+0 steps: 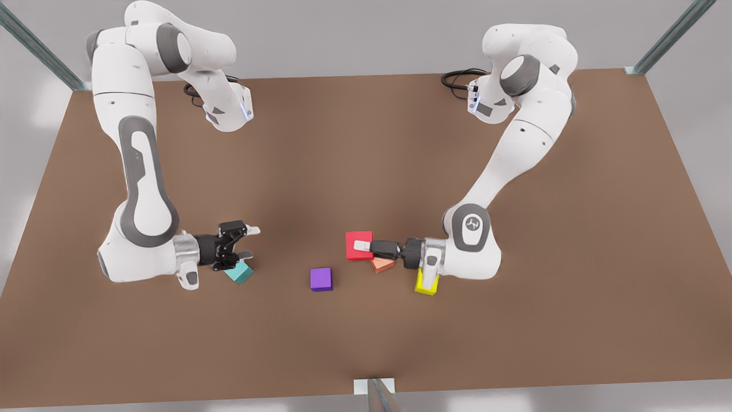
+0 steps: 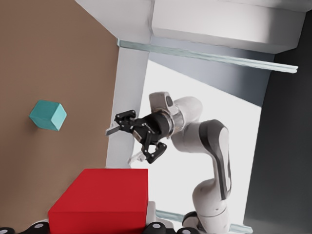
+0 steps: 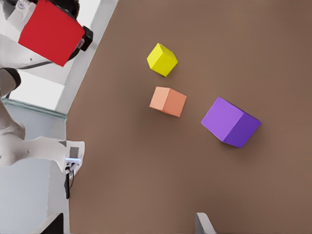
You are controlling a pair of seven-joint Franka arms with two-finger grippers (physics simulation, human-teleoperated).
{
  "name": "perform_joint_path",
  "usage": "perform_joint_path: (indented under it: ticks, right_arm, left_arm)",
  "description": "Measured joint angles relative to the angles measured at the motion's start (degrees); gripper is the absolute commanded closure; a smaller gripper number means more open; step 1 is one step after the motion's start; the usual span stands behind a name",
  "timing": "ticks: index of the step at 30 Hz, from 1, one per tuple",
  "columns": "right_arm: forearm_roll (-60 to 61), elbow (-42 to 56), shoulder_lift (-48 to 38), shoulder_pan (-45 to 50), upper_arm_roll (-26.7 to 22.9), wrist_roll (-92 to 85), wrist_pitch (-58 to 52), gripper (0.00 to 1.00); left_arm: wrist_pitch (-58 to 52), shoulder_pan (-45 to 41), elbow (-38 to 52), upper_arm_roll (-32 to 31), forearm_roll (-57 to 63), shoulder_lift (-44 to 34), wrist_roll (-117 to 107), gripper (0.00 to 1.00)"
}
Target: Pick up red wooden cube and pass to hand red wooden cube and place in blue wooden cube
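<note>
Left gripper (image 1: pixel 355 246) clamps the red wooden cube (image 1: pixel 359 245) mid-air, facing the right gripper (image 1: pixel 250 242), spread wide above the blue wooden cube (image 1: pixel 239 273); risk: shallow overlap at handoff drops it near the purple cube (image 1: pixel 321 279).

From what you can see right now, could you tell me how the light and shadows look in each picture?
Front view: even, soft light; the purple cube throws only a faint shadow on the table. Left wrist view: the red cube in the left tool has a bright top and a darker side. Right wrist view: the yellow cube and orange cube cast weak, blurred shadows; no glare.
</note>
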Motion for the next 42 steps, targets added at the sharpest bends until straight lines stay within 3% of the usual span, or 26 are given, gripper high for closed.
perform_joint_path:
  ticks: [7,18,42]
  right_arm:
    - [14.7,-2.2,-0.3,3.0,0.1,-26.0,11.3,0.0]
    - [27.8,-7.2,0.3,4.1,1.3,-53.7,8.0,0.0]
    - [38.0,-3.8,3.4,10.8,1.7,-77.6,13.3,0.0]
  left_arm:
    - [3.4,-3.2,2.5,0.0,-0.4,2.1,-6.0,0.3]
    - [5.9,-4.8,2.7,0.2,-0.1,2.3,-9.0,0.3]
    - [7.9,-5.2,2.7,0.3,2.8,2.1,-9.3,0.3]
